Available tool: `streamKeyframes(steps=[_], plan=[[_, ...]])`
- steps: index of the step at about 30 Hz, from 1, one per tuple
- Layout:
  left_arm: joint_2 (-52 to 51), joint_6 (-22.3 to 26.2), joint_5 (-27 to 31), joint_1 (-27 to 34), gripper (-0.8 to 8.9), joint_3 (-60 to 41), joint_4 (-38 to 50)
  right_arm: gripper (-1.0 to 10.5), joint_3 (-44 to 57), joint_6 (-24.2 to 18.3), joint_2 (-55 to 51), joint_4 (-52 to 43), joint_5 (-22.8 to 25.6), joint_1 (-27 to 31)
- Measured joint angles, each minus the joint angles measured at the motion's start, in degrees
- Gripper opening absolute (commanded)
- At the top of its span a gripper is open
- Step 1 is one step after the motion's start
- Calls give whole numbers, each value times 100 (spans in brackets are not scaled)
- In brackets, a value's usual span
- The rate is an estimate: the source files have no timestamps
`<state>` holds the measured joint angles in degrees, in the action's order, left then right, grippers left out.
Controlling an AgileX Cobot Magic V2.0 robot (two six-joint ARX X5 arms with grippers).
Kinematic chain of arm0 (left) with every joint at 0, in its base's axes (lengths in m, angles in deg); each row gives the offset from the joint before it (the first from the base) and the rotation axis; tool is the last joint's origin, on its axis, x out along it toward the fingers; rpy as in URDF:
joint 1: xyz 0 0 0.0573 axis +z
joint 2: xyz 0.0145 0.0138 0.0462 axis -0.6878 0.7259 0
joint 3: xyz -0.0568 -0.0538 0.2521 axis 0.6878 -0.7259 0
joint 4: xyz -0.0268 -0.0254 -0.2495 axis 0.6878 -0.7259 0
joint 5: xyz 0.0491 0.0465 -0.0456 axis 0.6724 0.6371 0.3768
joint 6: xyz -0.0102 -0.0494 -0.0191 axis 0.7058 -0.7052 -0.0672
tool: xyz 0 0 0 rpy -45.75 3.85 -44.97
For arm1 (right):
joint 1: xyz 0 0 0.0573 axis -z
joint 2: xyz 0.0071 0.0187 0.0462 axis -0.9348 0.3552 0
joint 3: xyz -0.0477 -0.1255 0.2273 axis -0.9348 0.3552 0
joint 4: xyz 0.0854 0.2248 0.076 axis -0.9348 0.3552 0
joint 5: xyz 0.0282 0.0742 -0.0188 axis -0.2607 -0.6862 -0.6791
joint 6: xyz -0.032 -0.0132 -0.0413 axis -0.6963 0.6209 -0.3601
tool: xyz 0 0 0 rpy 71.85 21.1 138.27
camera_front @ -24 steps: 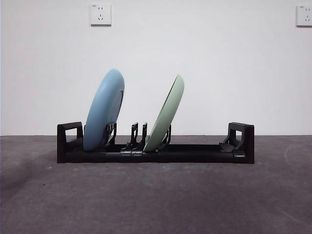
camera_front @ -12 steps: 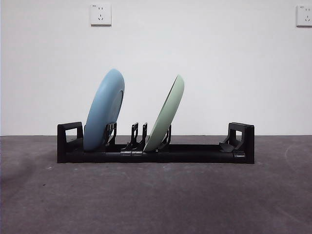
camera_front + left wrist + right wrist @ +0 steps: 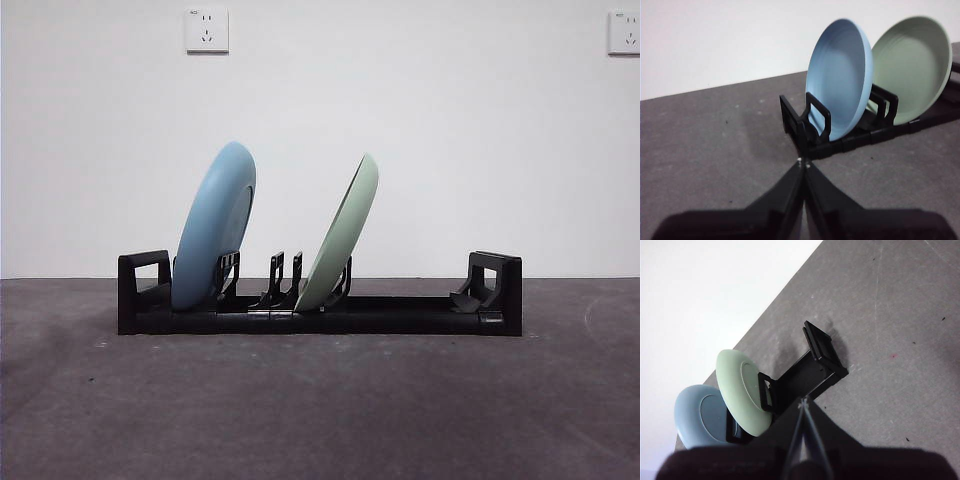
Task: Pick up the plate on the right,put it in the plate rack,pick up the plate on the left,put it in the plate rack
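You have the dark grey table (image 3: pixel 320 400) running up to a white wall (image 3: pixel 440 140), and on it, toward the far edge and roughly midway along, the long black plate rack (image 3: pixel 400 313) lying lengthwise across your front view. Both plates are already in it. The blue plate (image 3: pixel 212 225) stands on edge in the slot just inside the rack's left end post, tilted so its top leans toward the right end, with its lower rim resting against a prong. The green plate (image 3: pixel 340 235) stands in a slot near the rack's middle, tilted the same way and a little more steeply; the two plates are apart, with empty prongs between them. The rack's right half holds nothing, out to its blocky right end post (image 3: pixel 497 290). Your left gripper (image 3: pixel 803 165) is well short of the rack, out of the front view, jaws pressed together and gripping nothing. Your right gripper (image 3: pixel 803 405) is held back away from the rack, also out of the front view, jaws likewise closed tip to tip with nothing between them. Two wall sockets (image 3: pixel 206 29) sit high on the wall.
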<state>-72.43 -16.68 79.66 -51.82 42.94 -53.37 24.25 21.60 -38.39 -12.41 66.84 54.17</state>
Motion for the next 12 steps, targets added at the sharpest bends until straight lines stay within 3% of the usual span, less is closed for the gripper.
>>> streamKeyframes(steps=[12], plan=[[-7,-109,2,138,-3,-251,-111,1,0,0,0,0,0,-2]])
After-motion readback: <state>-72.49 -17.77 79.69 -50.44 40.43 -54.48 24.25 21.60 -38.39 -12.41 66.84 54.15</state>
